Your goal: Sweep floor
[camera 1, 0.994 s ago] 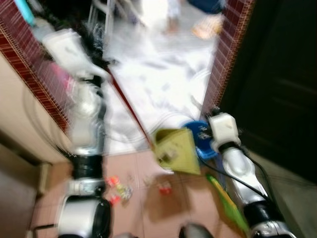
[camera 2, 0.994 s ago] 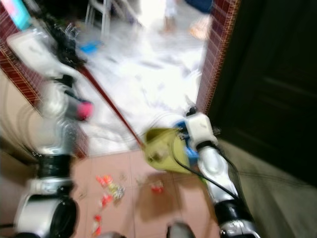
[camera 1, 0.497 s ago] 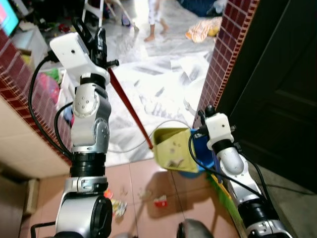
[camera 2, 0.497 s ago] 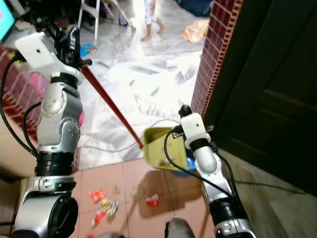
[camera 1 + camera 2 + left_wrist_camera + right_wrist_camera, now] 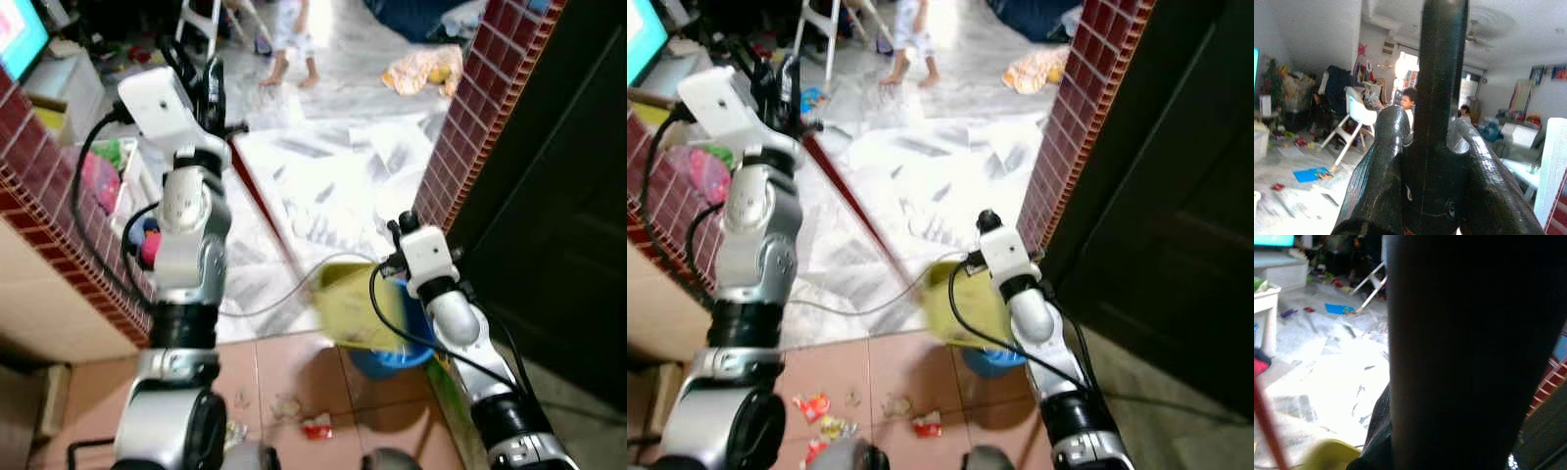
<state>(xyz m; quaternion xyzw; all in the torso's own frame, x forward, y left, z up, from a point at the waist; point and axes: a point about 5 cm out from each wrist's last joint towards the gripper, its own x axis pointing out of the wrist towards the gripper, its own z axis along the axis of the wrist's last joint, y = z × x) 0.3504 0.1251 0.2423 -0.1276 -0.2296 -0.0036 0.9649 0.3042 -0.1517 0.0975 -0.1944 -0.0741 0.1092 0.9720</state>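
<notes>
My left gripper (image 5: 206, 90) is raised at the upper left, shut on the top of a dustpan's long handle (image 5: 1442, 73); the black fingers (image 5: 1382, 166) wrap the dark rod. The red shaft (image 5: 847, 201) slants down across the marble floor toward the yellow-green dustpan (image 5: 358, 305), which is blurred. My right gripper (image 5: 394, 262) is shut on the broom's handle (image 5: 1464, 352), and the pan is above a blue bucket (image 5: 392, 357). Bits of coloured litter (image 5: 813, 404) and a red scrap (image 5: 315, 426) lie on the pink tiles below.
A red brick pillar (image 5: 480, 108) and a dark door (image 5: 568, 196) close off the right side. A low brick wall (image 5: 59, 186) runs along the left. Farther off stand a person's legs (image 5: 289, 39), a white chair (image 5: 818, 24) and an orange cloth (image 5: 421, 69).
The whole picture has shifted, so the camera moved. The dustpan has gone from sharp to blurred. Both grippers keep their hold.
</notes>
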